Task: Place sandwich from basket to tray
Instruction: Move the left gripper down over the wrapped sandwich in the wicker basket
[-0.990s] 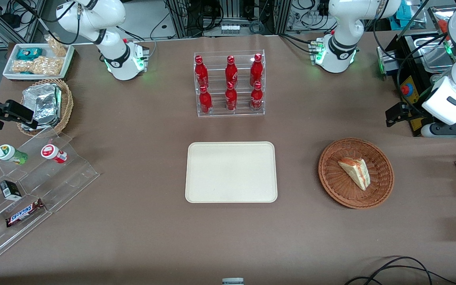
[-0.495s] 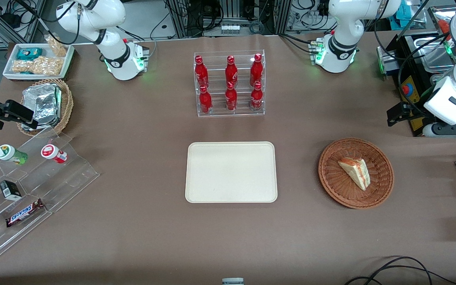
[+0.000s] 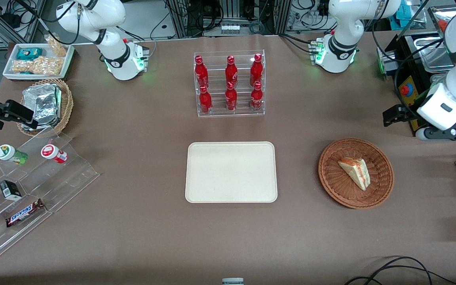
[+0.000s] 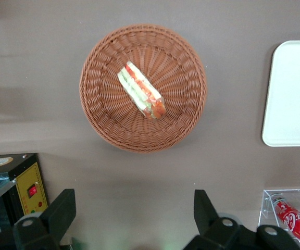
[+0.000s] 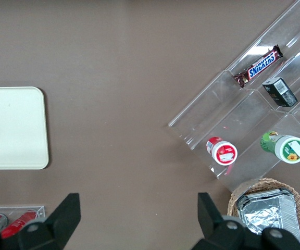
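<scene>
Approach step, nothing grasped yet. The gripper [image 4: 134,219] hangs high over the tabletop [image 3: 141,237], with its two fingers [image 4: 61,208] spread wide and nothing between them; in the front view it shows at the working arm's end of the table, farther from the camera than the basket [image 3: 333,190]. The sandwich [image 3: 355,171] lies on its side near the middle of the basket, a wrapped wedge with its layered edge facing up in the wrist view, clear of the wicker rim all round. The tray [image 3: 231,172] sits bare, well apart from the basket toward the parked arm's end, with open brown tabletop between them. Next move, as I judge it: bring the gripper over the basket, line the fingers across the wedge's narrow faces, and descend straight between rim and sandwich. The basket is shallow, so the rim should not crowd the fingers much. Room for the carry looks good: the rack of red bottles [image 3: 230,83] stands farther from the camera than the tray, off the direct line. A black box with a red button [image 3: 408,89] stands close by the gripper; worth minding on the way in.
</scene>
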Controlling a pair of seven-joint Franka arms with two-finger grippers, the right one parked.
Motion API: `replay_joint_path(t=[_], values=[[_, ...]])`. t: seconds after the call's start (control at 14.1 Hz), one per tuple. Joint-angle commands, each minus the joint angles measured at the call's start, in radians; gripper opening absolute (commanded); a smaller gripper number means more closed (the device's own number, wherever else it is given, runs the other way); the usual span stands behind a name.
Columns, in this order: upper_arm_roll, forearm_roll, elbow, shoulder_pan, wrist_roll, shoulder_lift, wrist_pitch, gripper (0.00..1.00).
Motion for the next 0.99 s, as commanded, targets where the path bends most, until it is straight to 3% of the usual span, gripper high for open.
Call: replay_joint_path(t=[0.0,0.49,0.92], values=[[-0.001,-0.001,-0.006,0.001,0.001,0.070,0.017,1.00],[0.001,0.001,-0.307,0.002,-0.040,0.116,0.475,1.00],[0.002,-0.002,-0.352,0.004,-0.698,0.237,0.680,1.00]])
